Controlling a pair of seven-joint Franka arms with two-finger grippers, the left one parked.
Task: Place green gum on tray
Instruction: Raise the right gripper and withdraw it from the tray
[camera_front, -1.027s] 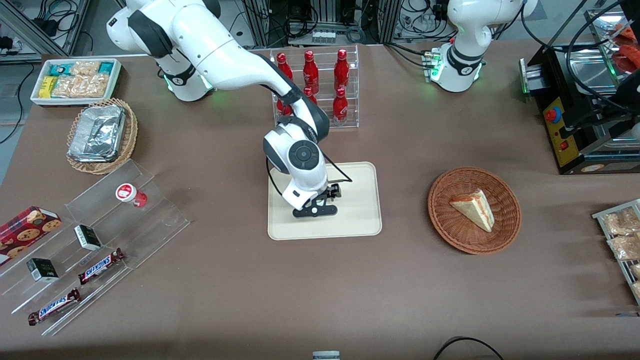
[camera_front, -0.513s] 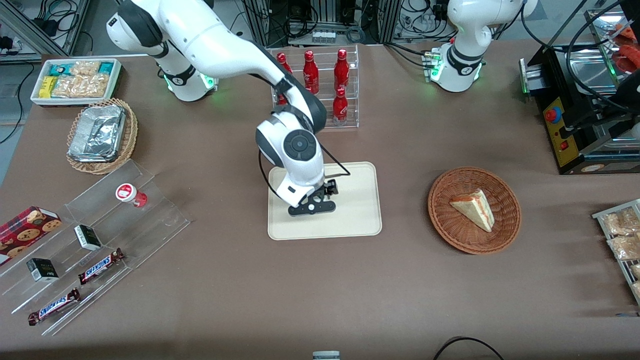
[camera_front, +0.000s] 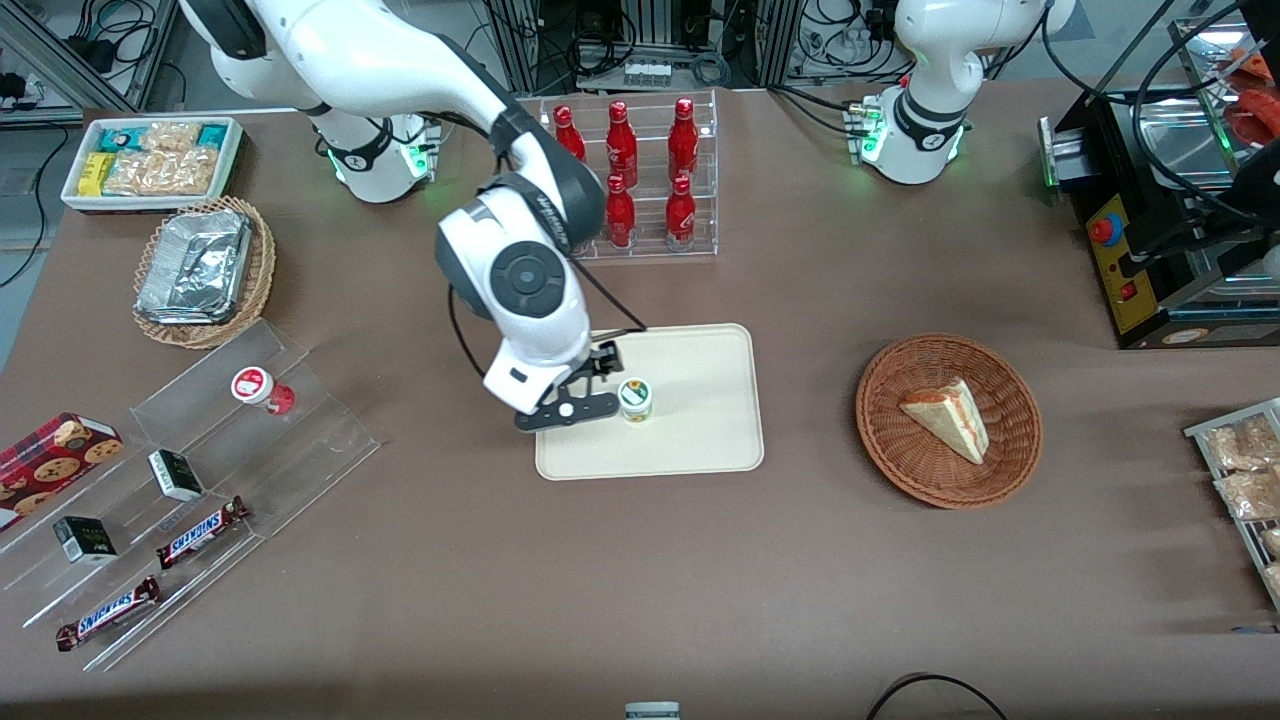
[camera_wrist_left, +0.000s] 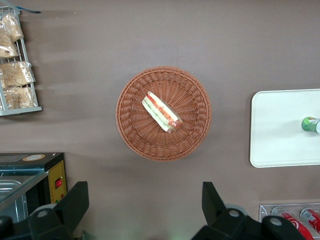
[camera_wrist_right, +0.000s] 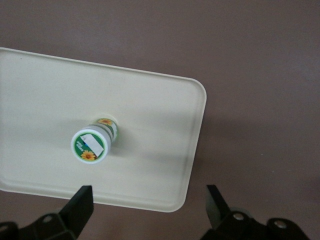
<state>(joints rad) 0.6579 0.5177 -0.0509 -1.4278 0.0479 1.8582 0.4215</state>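
Already the green gum (camera_front: 635, 399) stands upright on the tray (camera_front: 710, 440), well in from the rim and nearer the working arm's end of that tray, its white lid with the green mark facing up. My hand (camera_front: 566, 412) hangs above the tray's edge just beside the bottle, toward the working arm's end of the counter, fingers spread wide and holding nothing; the right wrist view shows both fingertips (camera_wrist_right: 82, 200) apart with only tray and brown counter (camera_front: 640, 580) between them, and the bottle clear of them.

I judge the placement done, with only a retreat left.

As for handling, I'd expect this small round plastic bottle to be light and stiff, with a smooth, somewhat slippery wall. It is short yet narrow at the base, so a sideways knock could tip it and let it roll across the flat tray. If I had to take it again, I'd come straight down and close across the cylinder below the lid, not on the lid itself.

The red gum bottle (camera_front: 262, 389) sits untouched on the clear stepped rack (camera_front: 200, 470) toward the working arm's end of the counter.
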